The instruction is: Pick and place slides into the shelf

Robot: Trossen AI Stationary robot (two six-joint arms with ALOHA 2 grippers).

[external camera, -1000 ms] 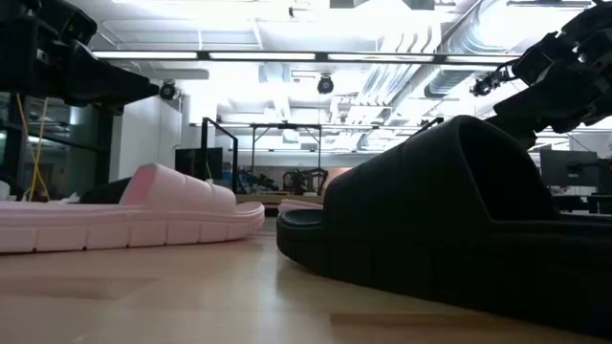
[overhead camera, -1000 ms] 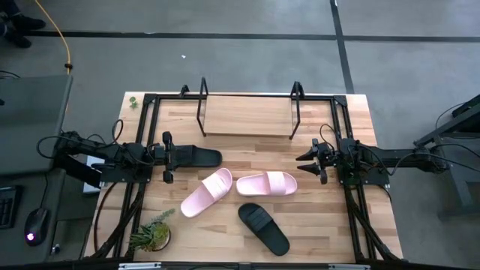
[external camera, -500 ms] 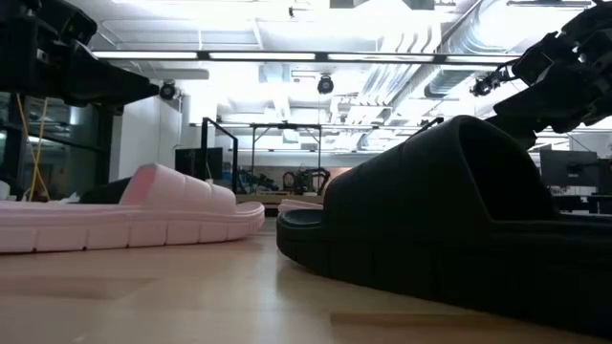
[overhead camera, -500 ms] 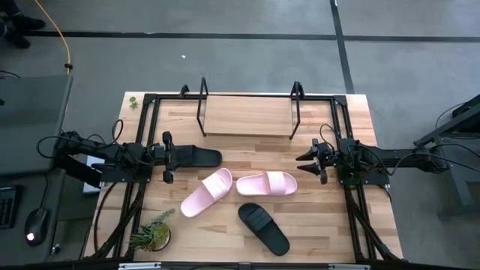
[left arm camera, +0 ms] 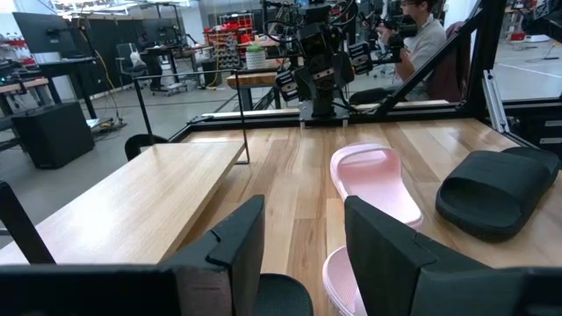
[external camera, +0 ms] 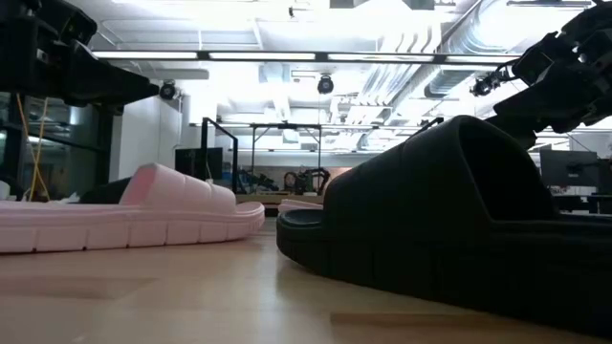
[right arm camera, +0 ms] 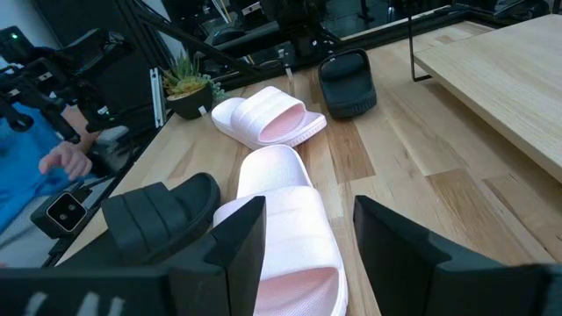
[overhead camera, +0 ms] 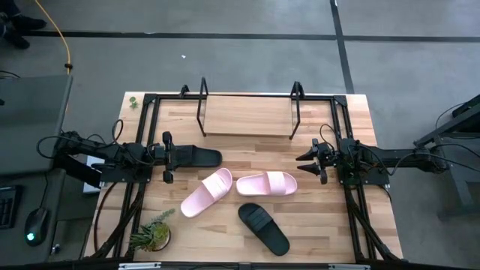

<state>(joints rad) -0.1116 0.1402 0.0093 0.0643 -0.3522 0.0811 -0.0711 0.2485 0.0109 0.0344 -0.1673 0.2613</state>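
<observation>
In the high view the shelf (overhead camera: 247, 115) stands at the table's far edge, its light board bare. One black slide (overhead camera: 200, 157) lies flat just in front of my left gripper (overhead camera: 169, 157), which is open and raised; the left wrist view shows that slide's end (left arm camera: 281, 296) below the open fingers. Two pink slides (overhead camera: 207, 193) (overhead camera: 267, 183) lie sole-down at the table's middle, and the second black slide (overhead camera: 263, 228) lies nearer the near edge. My right gripper (overhead camera: 306, 158) is open, held above the table right of the pink slide (right arm camera: 281, 237).
A small potted plant (overhead camera: 152, 235) sits at the near left corner. The black frame (overhead camera: 142, 135) runs around the table's sides. A person's hand and blue clothing show beyond the table's near side. Bare wood lies between the slides and the shelf.
</observation>
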